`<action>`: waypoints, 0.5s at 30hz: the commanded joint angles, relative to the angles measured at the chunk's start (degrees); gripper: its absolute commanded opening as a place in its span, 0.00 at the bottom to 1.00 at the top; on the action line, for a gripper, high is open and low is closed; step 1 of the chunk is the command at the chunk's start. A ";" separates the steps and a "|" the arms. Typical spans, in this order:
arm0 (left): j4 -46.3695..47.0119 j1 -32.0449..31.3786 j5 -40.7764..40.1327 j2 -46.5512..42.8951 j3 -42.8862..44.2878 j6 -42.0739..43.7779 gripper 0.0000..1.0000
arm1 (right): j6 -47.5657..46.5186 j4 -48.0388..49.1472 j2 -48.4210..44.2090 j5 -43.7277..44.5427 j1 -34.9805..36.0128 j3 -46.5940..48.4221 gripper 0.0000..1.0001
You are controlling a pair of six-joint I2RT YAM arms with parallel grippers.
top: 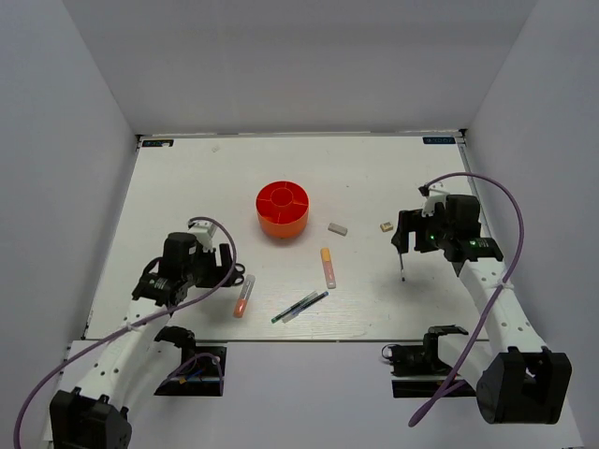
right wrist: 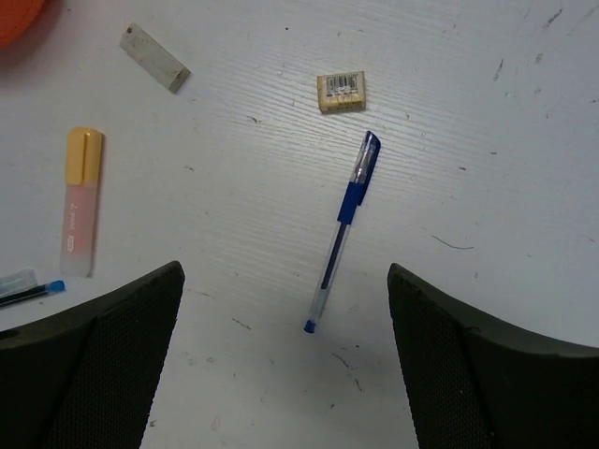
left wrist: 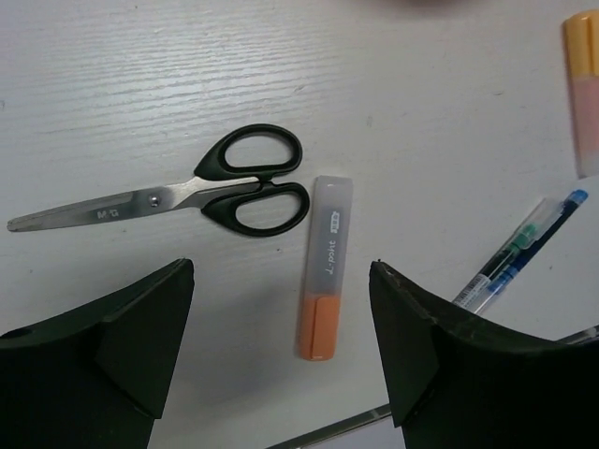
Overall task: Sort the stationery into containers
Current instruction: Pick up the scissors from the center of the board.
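The round orange organiser (top: 283, 208) stands mid-table. My left gripper (top: 223, 267) (left wrist: 281, 281) is open and empty above an orange-ended highlighter (left wrist: 326, 271) (top: 243, 295); black-handled scissors (left wrist: 187, 192) lie just beyond it. Two thin pens (top: 299, 306) (left wrist: 519, 253) lie to its right. My right gripper (top: 404, 245) (right wrist: 285, 276) is open and empty over a blue pen (right wrist: 342, 229) (top: 402, 267). A yellow-capped pink highlighter (top: 328, 267) (right wrist: 80, 201), a grey eraser (top: 338, 228) (right wrist: 154, 57) and a tan cube (top: 385, 225) (right wrist: 341, 92) lie between the arms.
White walls close in the table on the left, back and right. The table's near edge (top: 281, 339) runs just below the pens. The scissors are partly hidden under my left arm in the top view.
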 commanded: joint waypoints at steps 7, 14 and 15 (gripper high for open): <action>-1.75 -2.87 -9.53 14.24 9.83 6.50 0.30 | -9.88 -2.74 -3.03 -12.06 -0.39 -1.17 0.00; -5.35 -7.71 -16.95 31.73 21.00 15.98 0.50 | -11.81 -5.73 -2.23 -14.87 -0.13 0.41 0.86; -4.13 -7.71 -16.94 33.67 22.14 16.61 0.51 | -12.07 -5.81 -2.32 -14.96 -0.13 0.24 0.86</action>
